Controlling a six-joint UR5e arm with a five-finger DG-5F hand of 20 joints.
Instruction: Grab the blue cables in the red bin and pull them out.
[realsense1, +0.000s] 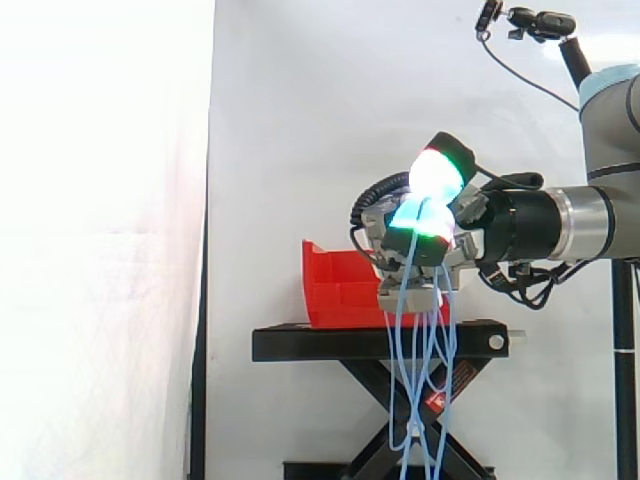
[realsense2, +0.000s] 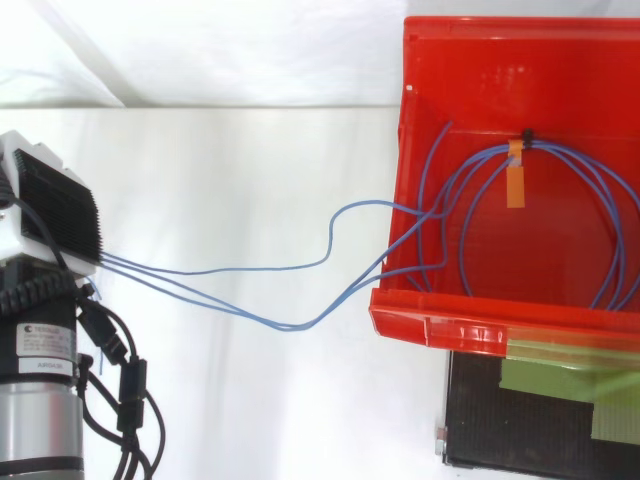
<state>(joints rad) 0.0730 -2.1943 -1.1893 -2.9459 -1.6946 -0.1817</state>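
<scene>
The red bin (realsense2: 470, 320) holds a coil of thin blue cables (realsense2: 600, 200), bound by a black tie with an orange tag (realsense2: 515, 185). Several strands leave the coil, cross the bin's near-left rim and run through the air (realsense2: 250, 270) to my hand (realsense2: 50, 205) at the left. In the side view my hand (realsense1: 430, 215) is raised just right of the red bin (realsense1: 335, 285) and above it. Its fingers are curled, pads glowing green and cyan, and shut on the blue cables (realsense1: 415, 380), whose loops hang down past the stand.
The bin sits on a black scissor stand (realsense1: 380, 345); its top with green tape (realsense2: 550, 400) shows below the bin. A white curtain hangs behind. A dark pole (realsense1: 628, 380) stands at the right edge.
</scene>
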